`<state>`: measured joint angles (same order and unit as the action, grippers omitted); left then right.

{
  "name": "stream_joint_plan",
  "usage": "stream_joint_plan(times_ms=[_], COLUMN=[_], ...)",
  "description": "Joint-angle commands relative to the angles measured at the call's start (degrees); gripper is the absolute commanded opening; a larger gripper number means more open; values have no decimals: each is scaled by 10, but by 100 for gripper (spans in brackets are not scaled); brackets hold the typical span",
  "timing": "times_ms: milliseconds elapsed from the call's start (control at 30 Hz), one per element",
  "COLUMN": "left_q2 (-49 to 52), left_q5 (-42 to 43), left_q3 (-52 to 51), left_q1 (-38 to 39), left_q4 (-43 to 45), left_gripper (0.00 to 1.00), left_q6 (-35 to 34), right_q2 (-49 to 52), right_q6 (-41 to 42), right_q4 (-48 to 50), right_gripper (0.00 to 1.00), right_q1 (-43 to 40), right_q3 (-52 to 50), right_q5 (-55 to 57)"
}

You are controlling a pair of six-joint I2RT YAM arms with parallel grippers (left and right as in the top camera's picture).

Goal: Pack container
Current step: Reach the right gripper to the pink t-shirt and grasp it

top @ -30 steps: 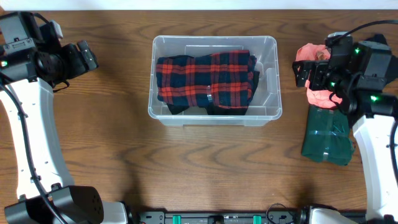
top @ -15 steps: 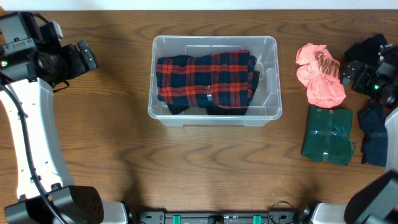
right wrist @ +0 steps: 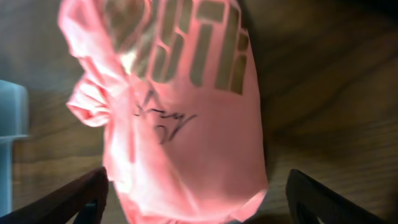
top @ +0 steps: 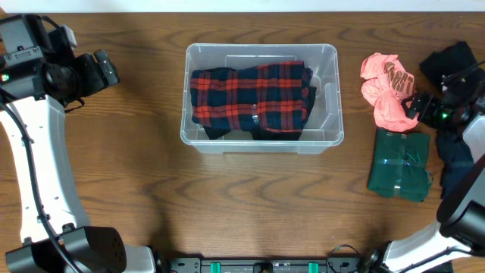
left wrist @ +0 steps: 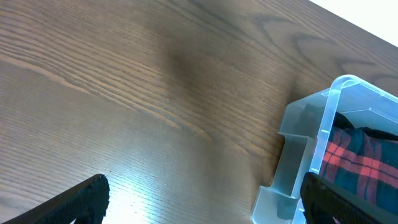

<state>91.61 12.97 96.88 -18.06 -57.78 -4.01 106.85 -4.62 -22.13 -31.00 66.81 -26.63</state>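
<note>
**Position.** The container (top: 261, 48) stands upright and open-topped at the centre of the worktop (top: 136, 174). One item, a red and navy plaid garment (top: 250, 97), is already lodged inside and covers most of the base.

**Outstanding items.** Several pieces lie unpacked to the right of the container. A crumpled pink garment (top: 383, 83) is noted, with a folded green garment (top: 400, 163) just below it and dark clothing (top: 453, 59) at the worktop's right edge.

**Tools.** The right tool (top: 413, 106) is placed at the pink garment. In the wrist view its fingers are spread wide to either side of the cloth, and nothing is gripped. The left tool (left wrist: 211, 208) is likewise spread wide and empty, over bare wood beside the container's left corner.

**Assessment.** The step in hand is judged to be the pick-up of the pink garment. Three things are called for next:
- a descent onto the cloth;
- a firm closure on a thick fold;
- a lift high enough to clear the container's rim.

Packing is judged well short of complete.
</note>
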Motion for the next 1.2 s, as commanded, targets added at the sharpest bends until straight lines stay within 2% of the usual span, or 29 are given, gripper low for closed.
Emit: stream_joint_plan(times_ms=[0,300,467,667,700,733,833,1033,1167], left_q2=[1,1,1,1,1,1,1,1,1], left_q5=[1,1,1,1,1,1,1,1,1], left_q3=[-3,-3,-3,-3,-3,-3,-3,-3,-3], left_q1=[-2,-2,-2,-2,-2,-2,-2,-2,-2], left_q4=[0,0,0,0,0,0,0,0,0], left_gripper=[98,98,98,98,98,98,98,98,98], left_q6=[10,10,10,10,10,10,10,10,10], right_q2=[29,71,86,111,113,114,113,92,44], right_q6=[-3,14,27,50,50,50,50,113,119], right_q4=[10,41,66,96,97,97,99,91,74], right_gripper=[87,75,55,53,48,40,2,1,1], right_q1=[-10,-10,-7,3,4,6,7,7,7], right_q3=[10,10,10,10,10,10,10,10,15], right_q5=[3,3,-6,-6,-6,-6,-6,-7,-44])
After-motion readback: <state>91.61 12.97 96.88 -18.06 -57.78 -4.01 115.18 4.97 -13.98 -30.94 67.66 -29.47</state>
